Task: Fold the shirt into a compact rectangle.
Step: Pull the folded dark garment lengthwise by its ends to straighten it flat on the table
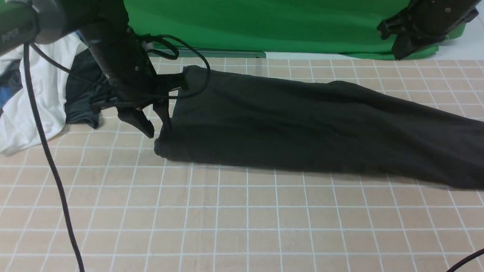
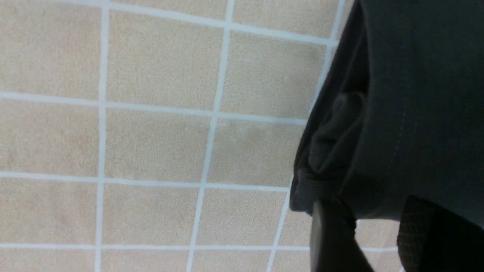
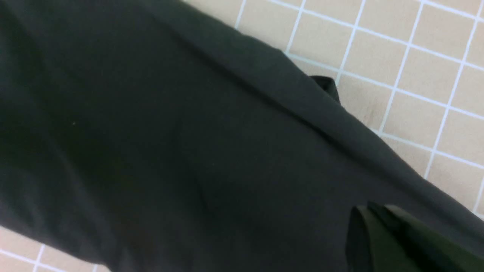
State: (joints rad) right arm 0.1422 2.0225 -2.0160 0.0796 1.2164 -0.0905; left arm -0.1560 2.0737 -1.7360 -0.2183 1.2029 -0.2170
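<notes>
Though faint, PIPER (image 1: 7,37) left of shirt (image 1: 306,126).

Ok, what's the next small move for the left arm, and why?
Probably close the left gripper on the left end of the shirt, ready to fold it over: the shirt lies as a long strip, not yet compact, and the jaws stand open right at that end.

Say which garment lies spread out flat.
The black shirt, stretched long across the middle; the white garment and grey garment lie bunched at far left.
</notes>
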